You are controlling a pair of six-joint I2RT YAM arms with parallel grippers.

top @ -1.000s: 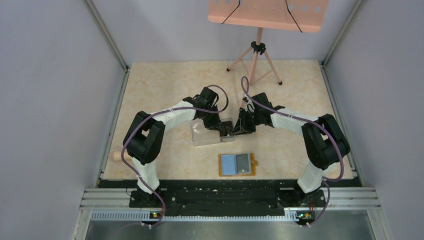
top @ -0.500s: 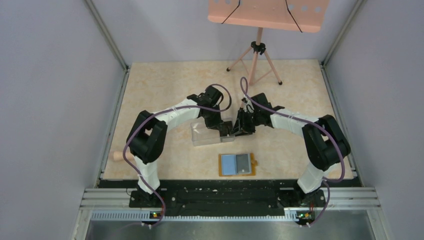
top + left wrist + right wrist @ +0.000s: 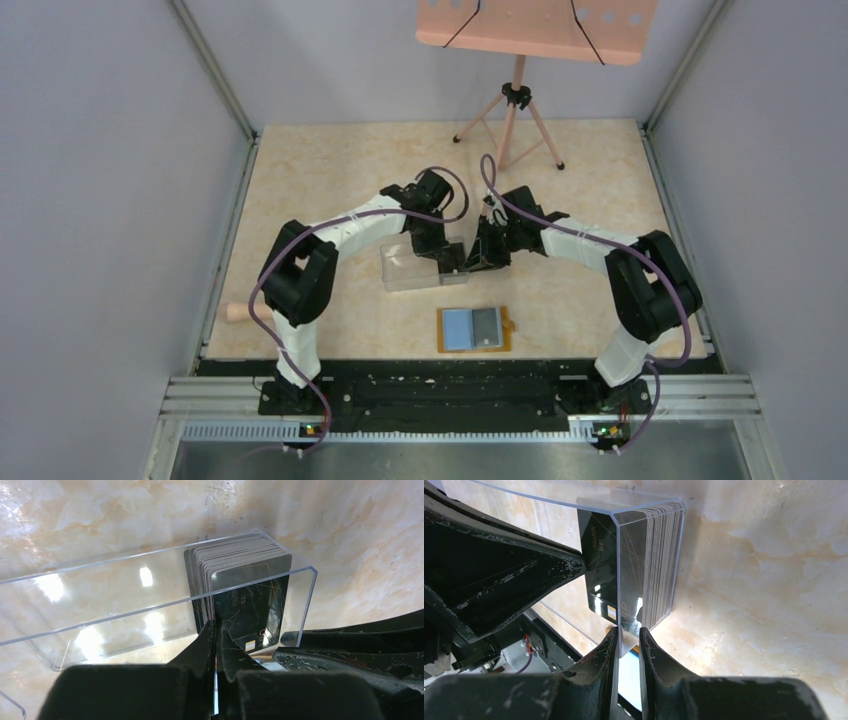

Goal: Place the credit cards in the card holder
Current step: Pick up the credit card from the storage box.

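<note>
A stack of dark credit cards (image 3: 235, 555) stands on edge at the right end of a clear plastic box (image 3: 100, 590). My left gripper (image 3: 216, 630) is shut on the front credit card (image 3: 255, 605), which leans away from the stack. My right gripper (image 3: 628, 635) is shut on the clear box's end wall (image 3: 629, 580), beside the stack (image 3: 661, 565). In the top view both grippers, left (image 3: 447, 262) and right (image 3: 472, 262), meet at the box's right end (image 3: 420, 268). The orange card holder (image 3: 474, 328) lies open nearer the bases, with its blue-grey pockets up.
A tripod stand (image 3: 515, 110) with a peach tray (image 3: 530, 25) stands at the back. A small tan object (image 3: 232, 312) lies at the table's left edge. Grey walls close in both sides, and a black rail (image 3: 450, 385) runs along the near edge.
My left arm has shifted a little to the right, its wrist closer over the box's right end. The right arm, box and card holder have not moved.
</note>
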